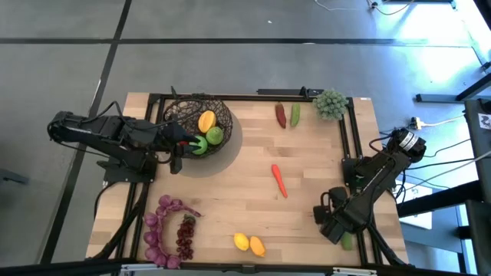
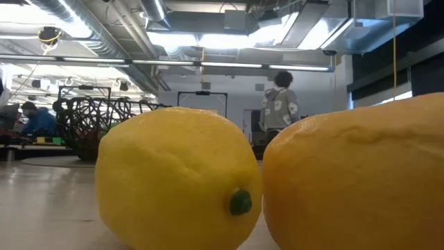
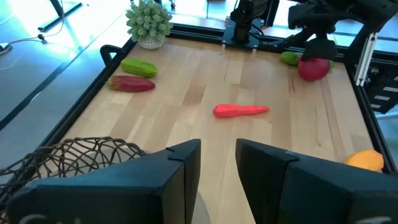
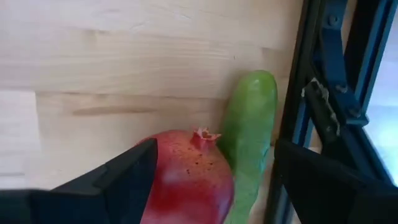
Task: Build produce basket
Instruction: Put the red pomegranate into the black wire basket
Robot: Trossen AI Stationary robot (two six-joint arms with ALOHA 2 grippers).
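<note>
The dark wire basket stands at the far left and holds an orange-yellow mango and a green apple. My left gripper hovers open beside the basket's near rim with nothing between its fingers. My right gripper points down at the near right corner, open. Its fingers stand on either side of a red pomegranate and a green cucumber, which lie side by side on the table. Also on the table are a carrot, a red pepper, a green pepper, purple grapes and two lemons. My right gripper has one finger right beside the pomegranate's side; whether it touches I cannot tell. The other finger stands clear beyond the cucumber. The fingers come from above, pointing down.
A pale-green bushy clump sits at the far right corner. A black frame rail runs close along the cucumber. Bare wood lies mid-table around the carrot. People show in the room beyond.
</note>
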